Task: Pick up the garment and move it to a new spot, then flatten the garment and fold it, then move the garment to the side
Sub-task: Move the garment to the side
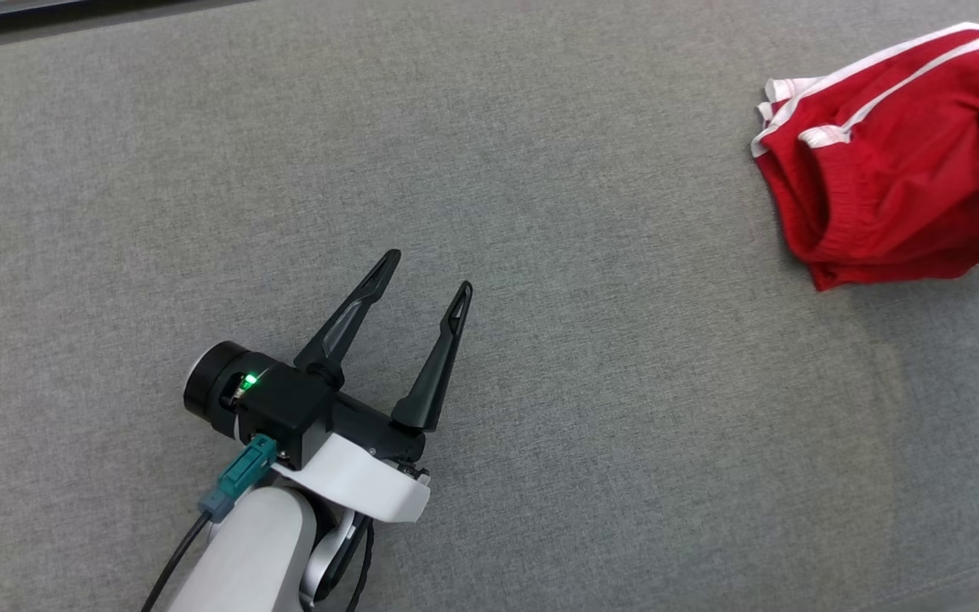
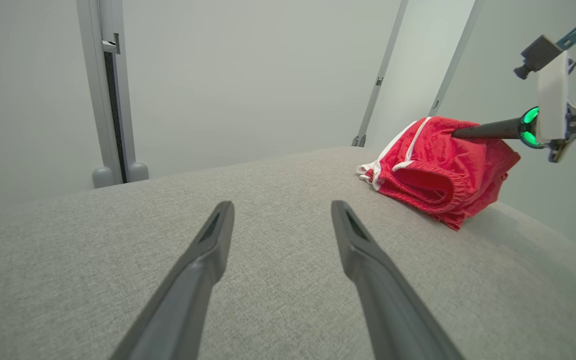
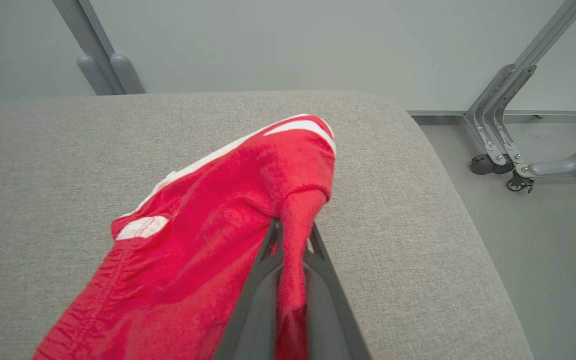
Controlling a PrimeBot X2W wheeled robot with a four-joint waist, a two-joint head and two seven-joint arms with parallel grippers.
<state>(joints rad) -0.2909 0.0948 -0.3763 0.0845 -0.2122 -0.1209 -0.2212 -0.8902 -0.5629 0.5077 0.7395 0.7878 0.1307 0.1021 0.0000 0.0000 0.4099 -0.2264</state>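
The garment (image 1: 889,170) is red with white stripes, on a grey woven surface (image 1: 540,212).

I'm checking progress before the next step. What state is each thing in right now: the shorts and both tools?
red shorts: bunched and folded over, lifted at one edge, lower part resting on the grey padded surface near its right side.
right tool: shut on a fold of the red shorts, cloth pinched between its fingers.
left tool: open, fingers spread, holding nothing, well apart from the red shorts.
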